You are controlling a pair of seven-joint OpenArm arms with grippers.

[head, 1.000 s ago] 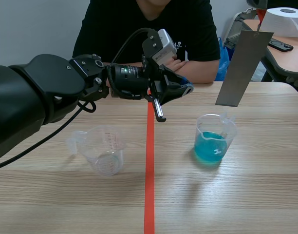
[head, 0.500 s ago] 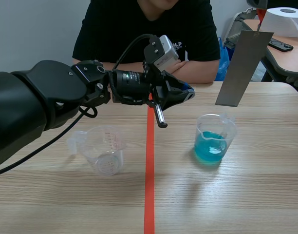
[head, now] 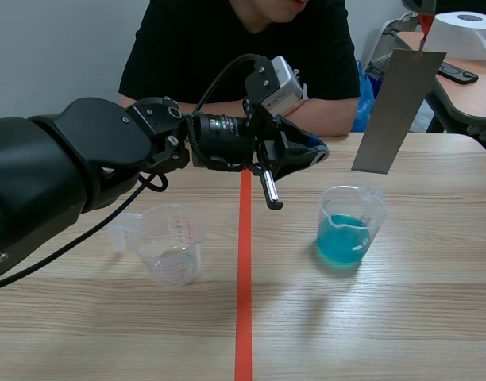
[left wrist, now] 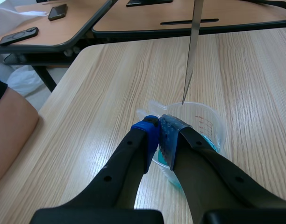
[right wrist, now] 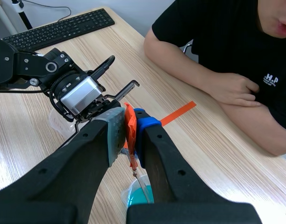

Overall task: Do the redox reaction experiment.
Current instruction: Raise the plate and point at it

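Pale wooden table (head: 386, 317). Left gripper (left wrist: 159, 133) pressed together; right gripper (right wrist: 130, 123) pinches red clip holding flat grey metal strip (head: 398, 111). Clear plastic beaker (head: 350, 230), right: blue liquid.

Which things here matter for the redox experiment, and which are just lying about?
For the job: blue-liquid cup, empty cup, metal strip hanging from the right gripper.
Lying about: paper roll, remote, keyboard.
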